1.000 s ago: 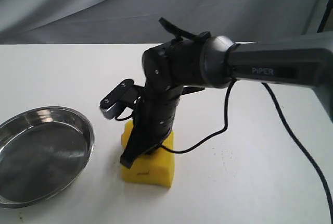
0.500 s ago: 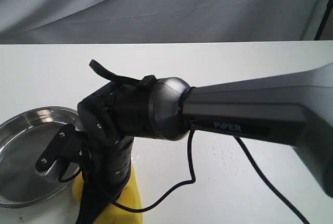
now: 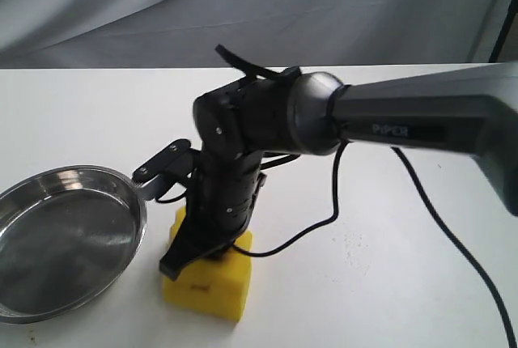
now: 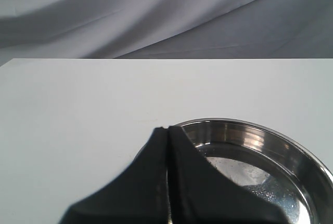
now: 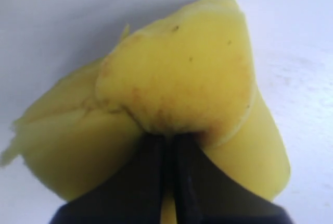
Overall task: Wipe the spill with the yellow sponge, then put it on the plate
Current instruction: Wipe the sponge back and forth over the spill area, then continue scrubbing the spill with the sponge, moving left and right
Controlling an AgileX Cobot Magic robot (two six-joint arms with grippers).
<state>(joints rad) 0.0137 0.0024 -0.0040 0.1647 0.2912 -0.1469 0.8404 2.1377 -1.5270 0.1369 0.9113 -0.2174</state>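
The yellow sponge (image 3: 212, 285) rests on the white table just right of the plate (image 3: 77, 174), a shiny steel dish. My right gripper (image 3: 198, 252) reaches down from the right and is shut on the sponge's top, pinching the foam. In the right wrist view the sponge (image 5: 177, 78) bulges around the closed right gripper (image 5: 169, 138), with brownish stains on its face. My left gripper (image 4: 167, 130) is shut with nothing in it, near the plate (image 4: 255, 134) rim. No amber puddle shows; only faint specks (image 3: 354, 243) mark the table.
A black cable (image 3: 340, 194) loops from the right arm down to the table beside the sponge. Grey cloth (image 3: 243, 8) hangs behind the table's far edge. The plate holds nothing.
The right arm swept the sponge toward the front left, then drew back a little. The sponge now sits nearer the plate and nearer the front than a second ago.
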